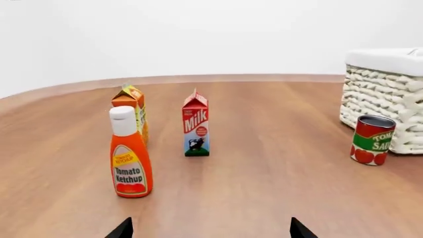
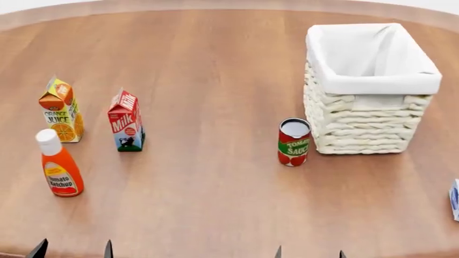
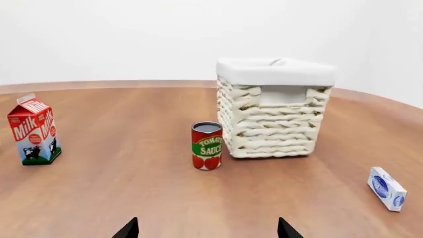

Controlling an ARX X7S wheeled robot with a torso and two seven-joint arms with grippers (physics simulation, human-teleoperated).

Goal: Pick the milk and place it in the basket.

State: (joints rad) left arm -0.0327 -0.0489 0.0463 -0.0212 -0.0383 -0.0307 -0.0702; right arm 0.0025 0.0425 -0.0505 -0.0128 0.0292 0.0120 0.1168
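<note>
The milk point(image 2: 126, 122) is a small carton with a red top and pale blue base, standing upright on the left of the wooden table; it also shows in the left wrist view point(image 1: 196, 124) and the right wrist view point(image 3: 33, 131). The basket point(image 2: 373, 88), cream wicker with a white lining, stands at the right, also seen in the right wrist view point(image 3: 275, 108) and the left wrist view point(image 1: 387, 96). My left gripper point(image 2: 72, 250) and right gripper point(image 2: 310, 252) are open and empty at the near table edge, only fingertips showing, well short of the milk.
An orange juice carton point(image 2: 60, 110) stands left of the milk. A tomato ketchup bottle point(image 2: 59, 164) stands in front of it. A tomato sauce can point(image 2: 294, 142) stands just left of the basket's front. A small white-and-blue box point(image 2: 454, 199) lies at the far right.
</note>
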